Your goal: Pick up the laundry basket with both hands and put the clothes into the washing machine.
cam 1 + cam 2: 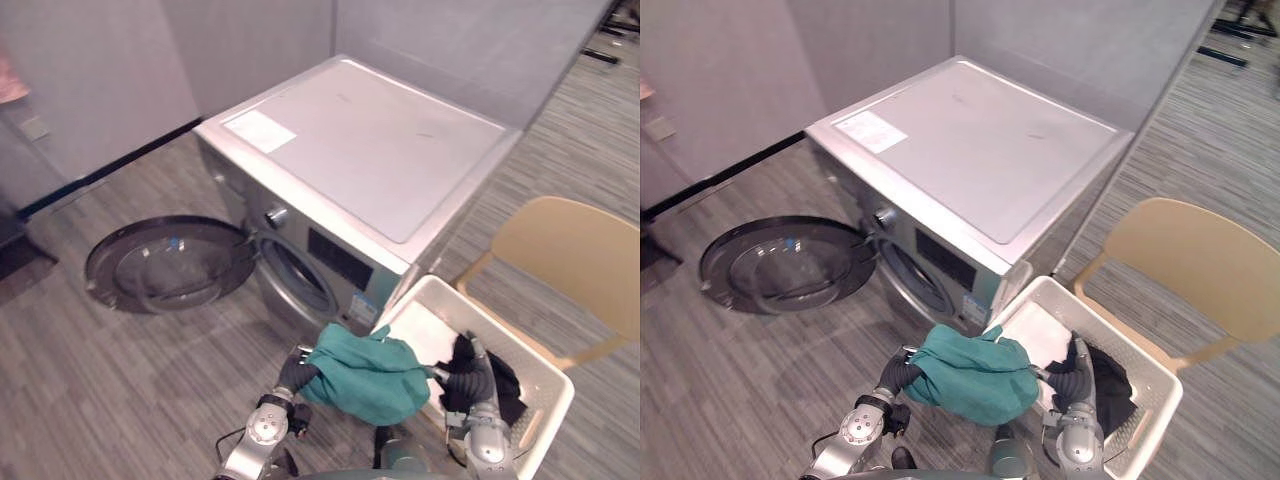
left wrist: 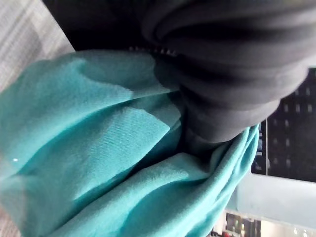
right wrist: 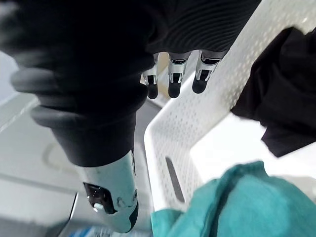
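Note:
A teal garment hangs bunched over my left hand, just in front of the white laundry basket. The left wrist view has the teal cloth wrapped over the hand's dark cover, hiding the fingers. My right hand hovers over the basket, above black clothes. Its fingers hang relaxed near the basket wall and hold nothing. The basket's white floor lies bare toward its far end. The silver washing machine stands ahead, its drum opening facing me.
The machine's round door is swung wide open to the left, low over the grey floor. A tan chair stands behind the basket on the right. Grey partition walls close off the back.

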You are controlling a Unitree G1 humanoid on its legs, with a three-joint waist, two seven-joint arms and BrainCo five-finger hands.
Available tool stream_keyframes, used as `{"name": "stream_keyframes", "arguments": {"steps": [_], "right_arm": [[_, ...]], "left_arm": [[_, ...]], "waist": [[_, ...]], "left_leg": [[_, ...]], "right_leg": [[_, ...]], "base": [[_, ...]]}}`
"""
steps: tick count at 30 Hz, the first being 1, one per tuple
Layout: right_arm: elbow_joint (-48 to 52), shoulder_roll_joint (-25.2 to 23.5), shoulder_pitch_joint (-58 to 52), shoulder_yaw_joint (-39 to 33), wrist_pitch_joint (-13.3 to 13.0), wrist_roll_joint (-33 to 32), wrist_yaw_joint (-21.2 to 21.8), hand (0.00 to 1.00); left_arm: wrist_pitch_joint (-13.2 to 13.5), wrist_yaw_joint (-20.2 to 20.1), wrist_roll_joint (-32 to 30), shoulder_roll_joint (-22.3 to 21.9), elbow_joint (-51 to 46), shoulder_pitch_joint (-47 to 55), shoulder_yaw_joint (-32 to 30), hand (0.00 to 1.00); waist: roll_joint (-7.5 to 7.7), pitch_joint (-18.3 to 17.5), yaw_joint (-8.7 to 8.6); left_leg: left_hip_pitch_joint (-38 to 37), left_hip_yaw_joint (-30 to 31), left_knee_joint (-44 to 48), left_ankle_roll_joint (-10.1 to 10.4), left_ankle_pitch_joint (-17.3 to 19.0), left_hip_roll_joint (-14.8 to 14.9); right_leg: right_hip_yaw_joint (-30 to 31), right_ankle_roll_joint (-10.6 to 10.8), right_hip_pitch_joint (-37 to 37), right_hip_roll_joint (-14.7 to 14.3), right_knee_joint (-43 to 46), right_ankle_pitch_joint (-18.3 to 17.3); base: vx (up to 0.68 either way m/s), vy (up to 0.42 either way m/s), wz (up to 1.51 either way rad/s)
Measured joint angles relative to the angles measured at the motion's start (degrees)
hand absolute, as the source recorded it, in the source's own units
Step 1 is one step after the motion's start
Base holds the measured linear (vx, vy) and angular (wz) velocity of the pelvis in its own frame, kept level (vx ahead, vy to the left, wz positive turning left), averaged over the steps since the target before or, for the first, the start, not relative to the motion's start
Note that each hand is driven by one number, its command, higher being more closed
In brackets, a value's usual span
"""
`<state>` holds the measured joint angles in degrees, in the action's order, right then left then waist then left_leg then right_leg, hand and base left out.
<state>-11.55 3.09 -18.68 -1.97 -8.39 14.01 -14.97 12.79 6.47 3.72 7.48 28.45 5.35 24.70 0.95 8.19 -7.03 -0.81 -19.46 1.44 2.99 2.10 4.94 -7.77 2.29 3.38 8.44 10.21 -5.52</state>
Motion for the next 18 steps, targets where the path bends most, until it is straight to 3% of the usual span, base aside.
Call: {"name": "stream_keyframes", "arguments": {"steps": [5,9,15,17,18], "right_arm": [[-8.0,1.4,4.0,7.2,-0.2,-4.2,5.9,0.0],[-15.1,1.8,6.0,9.3,-0.1,-9.6,11.3,0.0],[-16.9,2.0,7.5,11.0,-0.1,-11.2,12.7,0.0],[-16.8,1.9,8.3,10.9,-0.1,-11.2,12.4,0.0],[-16.7,1.8,8.6,10.9,-0.1,-11.2,12.4,0.0]], "left_arm": [[0.0,-0.3,-1.1,1.2,1.5,0.3,-0.2,1.0],[0.2,-1.2,-1.1,1.7,1.6,1.7,-0.7,1.0],[0.2,-1.4,-1.0,2.0,1.4,3.8,-4.3,1.0],[0.2,-1.2,-0.9,2.4,0.6,4.1,-5.8,1.0],[0.2,-1.3,-0.9,2.4,0.1,4.5,-6.5,1.0]], "waist": [[-0.02,0.1,2.89],[0.24,0.2,4.75],[0.81,0.6,5.95],[2.22,1.3,7.88],[2.93,1.6,7.99]], "left_leg": [[0.0,5.2,-1.2,-0.2,-1.8,-1.3],[1.2,11.5,-1.9,-0.5,-3.1,-3.0],[6.3,20.2,-0.9,-1.0,-4.7,-5.4],[8.4,22.4,1.8,-2.2,-2.8,-7.2],[8.7,22.0,3.4,-2.5,-1.6,-7.9]], "right_leg": [[-5.0,1.6,-2.8,1.1,0.7,-0.5],[-9.9,2.8,-3.9,2.9,3.9,-3.5],[-15.9,3.3,-4.2,4.7,5.5,-5.6],[-17.0,4.0,-4.4,6.1,6.5,-7.2],[-17.5,3.5,-4.4,7.3,7.1,-8.6]], "base": [[-0.01,-0.002,0.58],[0.02,-0.033,0.81],[0.04,-0.029,0.91],[0.05,0.007,0.71],[0.09,0.074,0.65]]}}
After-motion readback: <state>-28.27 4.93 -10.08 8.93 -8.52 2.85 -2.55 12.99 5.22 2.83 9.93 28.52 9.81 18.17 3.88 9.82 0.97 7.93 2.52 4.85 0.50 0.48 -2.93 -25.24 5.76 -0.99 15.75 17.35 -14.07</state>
